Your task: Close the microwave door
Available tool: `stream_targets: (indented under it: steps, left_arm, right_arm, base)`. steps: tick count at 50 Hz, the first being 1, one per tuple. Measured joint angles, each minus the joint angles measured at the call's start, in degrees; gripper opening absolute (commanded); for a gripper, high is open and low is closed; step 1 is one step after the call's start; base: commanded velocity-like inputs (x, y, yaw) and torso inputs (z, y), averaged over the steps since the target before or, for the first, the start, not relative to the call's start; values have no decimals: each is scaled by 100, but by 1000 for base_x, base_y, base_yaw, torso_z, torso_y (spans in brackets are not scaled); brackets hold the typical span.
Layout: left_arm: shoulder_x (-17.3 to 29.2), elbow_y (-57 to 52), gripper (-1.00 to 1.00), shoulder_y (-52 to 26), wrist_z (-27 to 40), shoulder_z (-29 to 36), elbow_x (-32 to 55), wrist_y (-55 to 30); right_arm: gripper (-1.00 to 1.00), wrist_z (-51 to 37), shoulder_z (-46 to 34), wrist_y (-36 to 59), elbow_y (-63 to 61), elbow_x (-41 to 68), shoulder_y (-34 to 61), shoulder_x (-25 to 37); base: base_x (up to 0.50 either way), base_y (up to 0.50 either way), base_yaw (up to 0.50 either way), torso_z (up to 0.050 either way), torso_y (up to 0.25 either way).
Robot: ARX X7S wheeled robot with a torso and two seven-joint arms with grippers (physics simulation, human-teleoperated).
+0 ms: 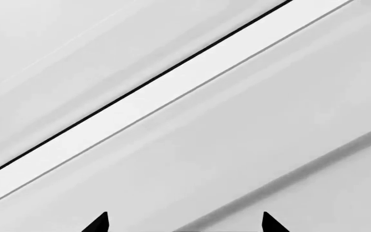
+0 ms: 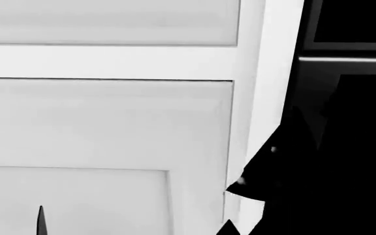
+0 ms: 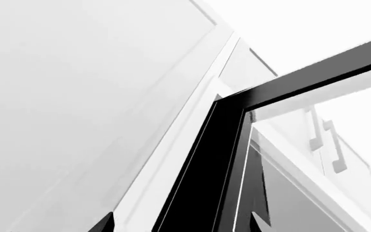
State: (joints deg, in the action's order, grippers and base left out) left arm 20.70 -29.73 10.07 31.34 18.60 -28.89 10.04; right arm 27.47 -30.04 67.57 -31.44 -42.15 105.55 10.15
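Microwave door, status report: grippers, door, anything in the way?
Left gripper open, empty, facing white cabinet panels. Right gripper open, its tips either side of the dark microwave door edge. Door not yet shut. No obstruction visible.

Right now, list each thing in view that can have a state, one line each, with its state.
microwave door: open, its dark edge standing out from the cabinets.
white cabinet doors: shut, panels flush.
left gripper: open, tips apart, holding nothing, facing a cabinet panel.
right gripper: open, fingertips apart at either side of the door's edge; contact cannot be told.
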Motion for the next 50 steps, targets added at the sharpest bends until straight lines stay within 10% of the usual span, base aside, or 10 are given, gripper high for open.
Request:
stream_targets:
  steps: [50]
  left_arm:
    - [-1, -79, 100, -92, -87, 120, -61, -196]
  right_arm:
    - [100, -1477, 2618, -1802, 2852, 2164, 188, -379]
  base:
    - [1, 0, 0, 0, 0]
